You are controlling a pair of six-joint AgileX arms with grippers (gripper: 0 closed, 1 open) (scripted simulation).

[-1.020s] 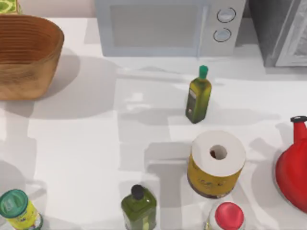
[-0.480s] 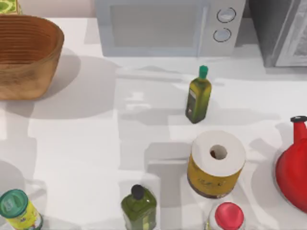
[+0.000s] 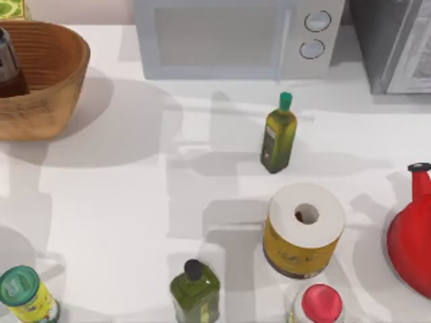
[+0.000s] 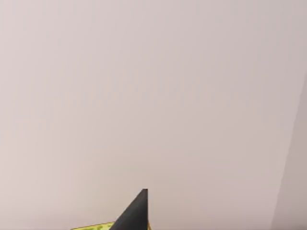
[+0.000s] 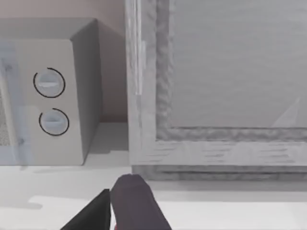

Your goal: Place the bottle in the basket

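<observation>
The bottle [image 3: 8, 67] is at the basket [image 3: 64, 87] at the surface's [image 3: 121, 195] far left corner, its dark neck and reddish-brown body showing at the top view's left edge, overlapping the woven rim. How far the placing has come, I cannot say. The left hand sits off past that edge, so whether it grips the bottle or has opened, I cannot tell. The right hand [image 5: 132, 203] hangs parked near the microwave [image 5: 53, 96]; its state I cannot tell either. Done well, the release wants the bottle's base settled on the basket floor first, then a straight lift clear of the rim, so nothing tips. The 2 green bottles, slim [image 3: 279, 134] and squat [image 3: 194, 291], stand well apart.
</observation>
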